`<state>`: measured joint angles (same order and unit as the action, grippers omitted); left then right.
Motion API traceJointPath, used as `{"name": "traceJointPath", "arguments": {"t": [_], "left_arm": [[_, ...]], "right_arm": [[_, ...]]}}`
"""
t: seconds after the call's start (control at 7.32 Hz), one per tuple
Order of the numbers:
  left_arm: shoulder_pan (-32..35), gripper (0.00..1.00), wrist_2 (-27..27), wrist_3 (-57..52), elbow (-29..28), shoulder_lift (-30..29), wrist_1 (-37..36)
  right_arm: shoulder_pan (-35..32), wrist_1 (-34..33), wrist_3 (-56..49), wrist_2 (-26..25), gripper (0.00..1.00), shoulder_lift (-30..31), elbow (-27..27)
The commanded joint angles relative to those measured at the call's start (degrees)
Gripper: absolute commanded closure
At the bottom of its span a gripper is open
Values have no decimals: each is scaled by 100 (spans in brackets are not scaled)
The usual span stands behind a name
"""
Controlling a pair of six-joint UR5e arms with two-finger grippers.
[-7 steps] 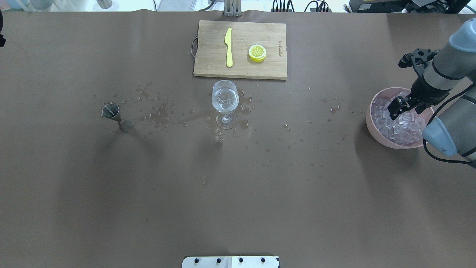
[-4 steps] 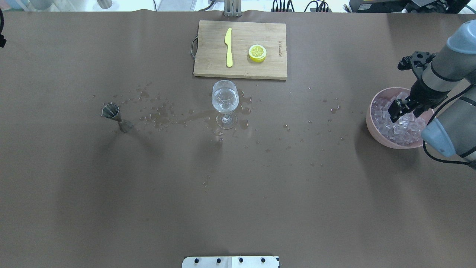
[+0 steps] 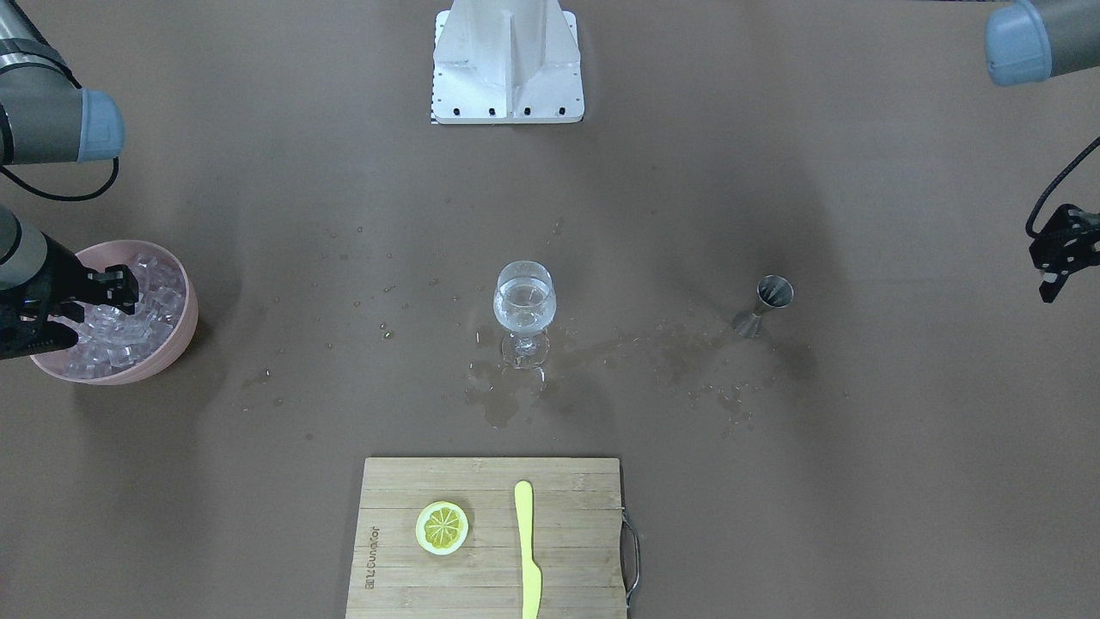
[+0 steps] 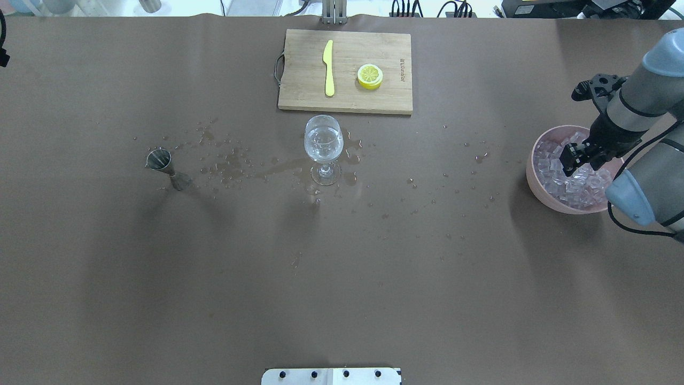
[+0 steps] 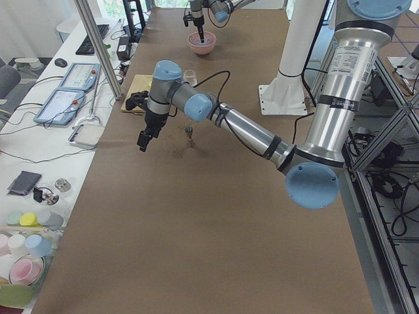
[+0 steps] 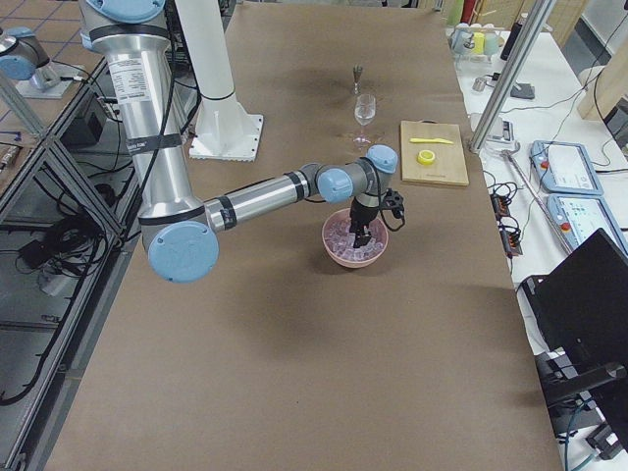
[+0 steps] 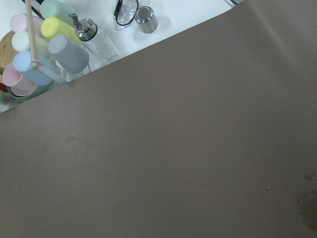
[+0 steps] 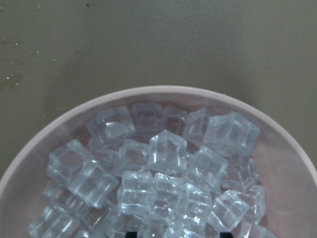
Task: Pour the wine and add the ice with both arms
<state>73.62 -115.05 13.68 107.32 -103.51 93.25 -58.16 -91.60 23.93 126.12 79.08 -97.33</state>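
A pink bowl (image 4: 534, 176) full of small clear ice cubes (image 8: 168, 153) stands at the table's right side. My right gripper (image 4: 569, 159) hangs over the ice, fingertips down among the cubes. In the right wrist view only two dark tips show at the bottom edge, set apart, so it looks open. A stemmed wine glass (image 4: 323, 143) holding a little clear wine stands at the table's middle. A small steel jigger (image 4: 160, 160) stands upright to its left. My left gripper (image 3: 1057, 258) hovers far off over the table's left side; I cannot tell its state, open or closed.
A wooden cutting board (image 4: 304, 96) behind the glass holds a yellow knife (image 4: 328, 67) and a lemon slice (image 4: 370, 75). Spilled drops (image 4: 235, 163) wet the brown table between jigger and glass. Cups and bottles (image 7: 49, 44) stand beyond the back table edge, at its left end.
My right gripper has stayed in place over the ice bowl and is closing. The glass and jigger have not moved.
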Motion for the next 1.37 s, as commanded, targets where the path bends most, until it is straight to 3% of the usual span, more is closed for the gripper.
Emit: {"name": "traceJointPath", "arguments": {"t": [0.0, 0.27, 0.55, 0.96, 1.23], "left_arm": [[3, 1, 0, -6, -1, -12, 0], [3, 1, 0, 3, -1, -12, 0], [56, 1, 0, 3, -1, -81, -35], [64, 1, -9, -6, 17, -108, -88], [82, 1, -9, -6, 8, -108, -97]], "right_arm": [[7, 1, 7, 0, 44, 20, 4], [7, -7, 7, 61, 50, 20, 4], [7, 1, 7, 88, 75, 37, -14], [-11, -51, -2, 114, 100, -15, -119], [-247, -209, -37, 298, 100, -24, -670]]}}
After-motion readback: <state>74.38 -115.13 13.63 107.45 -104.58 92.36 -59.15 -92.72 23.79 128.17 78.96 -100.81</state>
